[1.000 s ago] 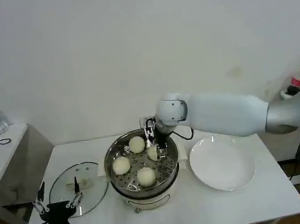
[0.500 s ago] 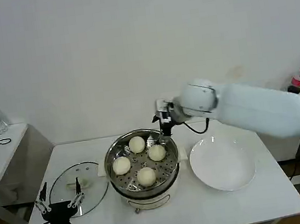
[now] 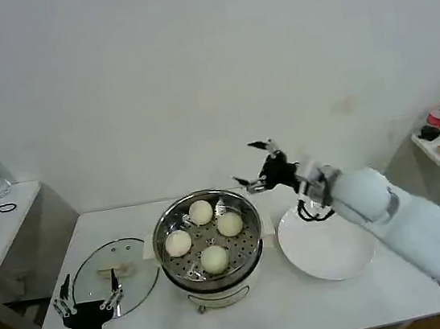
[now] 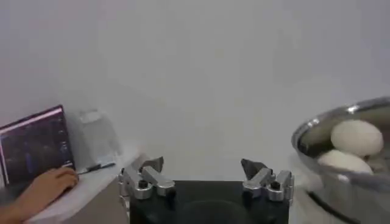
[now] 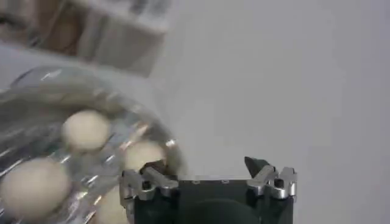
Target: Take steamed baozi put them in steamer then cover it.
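All four baozi [image 3: 204,235] sit on the tray inside the steamer [image 3: 213,280], so the plate [image 3: 328,243] is bare and the loading looks done. The right gripper [image 3: 256,163] hangs above the gap between steamer and plate, fingers spread wide, holding nothing. The cover [image 3: 115,277] lies flat beside the steamer — within easy reach of the left gripper [image 3: 87,300], high over the table's near edge, fingers apart and empty.

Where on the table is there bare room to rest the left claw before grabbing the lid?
Bare tabletop runs along the near edge, in front of the steamer and the plate. The left end is crowded: the cover lies there, with the open left claw high over the near edge.
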You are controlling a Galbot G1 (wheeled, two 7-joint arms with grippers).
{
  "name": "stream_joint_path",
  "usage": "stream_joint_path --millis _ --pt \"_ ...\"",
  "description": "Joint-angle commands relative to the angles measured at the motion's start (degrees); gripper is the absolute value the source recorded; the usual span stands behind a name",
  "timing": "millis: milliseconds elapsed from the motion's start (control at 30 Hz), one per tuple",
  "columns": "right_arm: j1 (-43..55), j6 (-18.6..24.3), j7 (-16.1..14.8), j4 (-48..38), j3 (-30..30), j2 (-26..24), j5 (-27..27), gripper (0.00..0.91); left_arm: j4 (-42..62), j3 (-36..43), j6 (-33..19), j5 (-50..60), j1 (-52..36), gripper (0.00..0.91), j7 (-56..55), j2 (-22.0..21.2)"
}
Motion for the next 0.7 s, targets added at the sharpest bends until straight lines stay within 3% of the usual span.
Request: stream_joint_path --millis 33,200,500,700 --pt "-45.2 15.0 1.4 5.7 49.7 18.1 -9.3 0.907 4.4 -2.0 -0.4 15.8 -0.2 0.907 1.0 0.9" --pt "-54.3 17.3 -1.8 6.8 56.3 26.1 -6.6 0.907 8.6 -4.5 -3.3 33.7 -0.6 0.907 3.8 2.6" --pt "-57.4 16.2 -2.1 7.7 60.8 27.6 -1.7 0.907 20.7 -2.8 -5.7 58.7 -6.0 0.907 5.0 8.1" --pt "-57.9 16.0 -2.0 7.2 60.9 27.9 -1.2 0.907 30.8 -0.8 -5.6 64.6 -12.4 0.907 5.1 10.7"
